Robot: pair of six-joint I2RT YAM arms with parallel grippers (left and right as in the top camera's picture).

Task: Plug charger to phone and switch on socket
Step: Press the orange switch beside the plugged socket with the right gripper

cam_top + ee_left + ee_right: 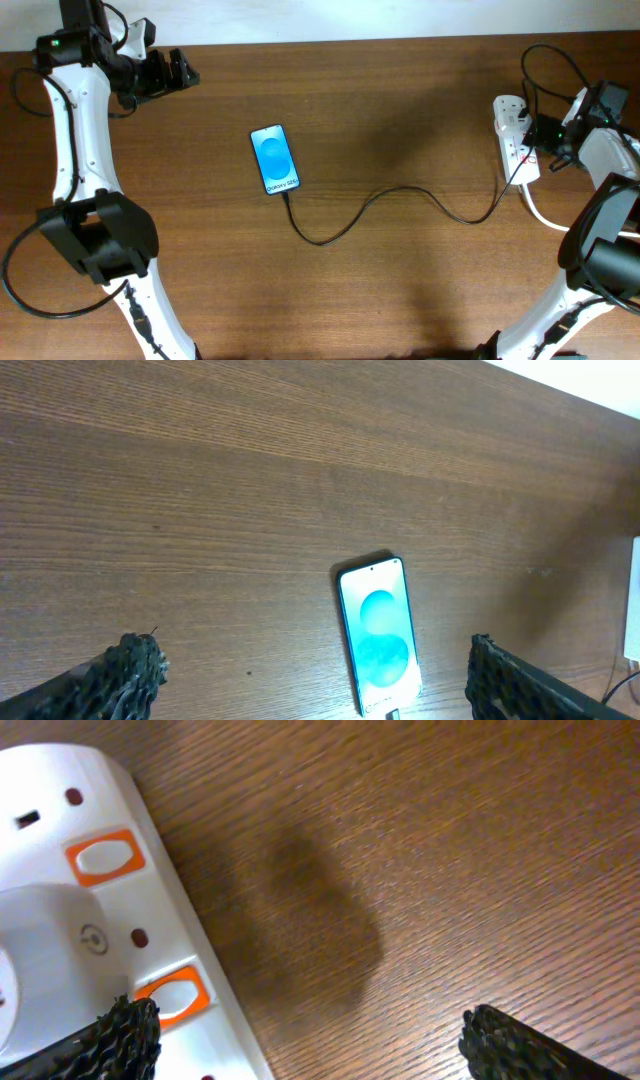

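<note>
The phone [275, 158] lies flat on the wooden table with its bright blue screen up; it also shows in the left wrist view [380, 635]. The thin black charger cable [400, 195] runs from the phone's near end across the table to the white socket strip [515, 135] at the right. In the right wrist view the socket strip [60, 940] shows orange-rimmed switches [105, 856]. My left gripper [180, 70] is open and empty, above the table far left of the phone. My right gripper [545, 150] is open, right over the socket strip's edge.
A thick white cord [540, 212] leaves the strip toward the front right. The table's far edge [350, 42] runs along the top. Both arm bases stand at the front edge.
</note>
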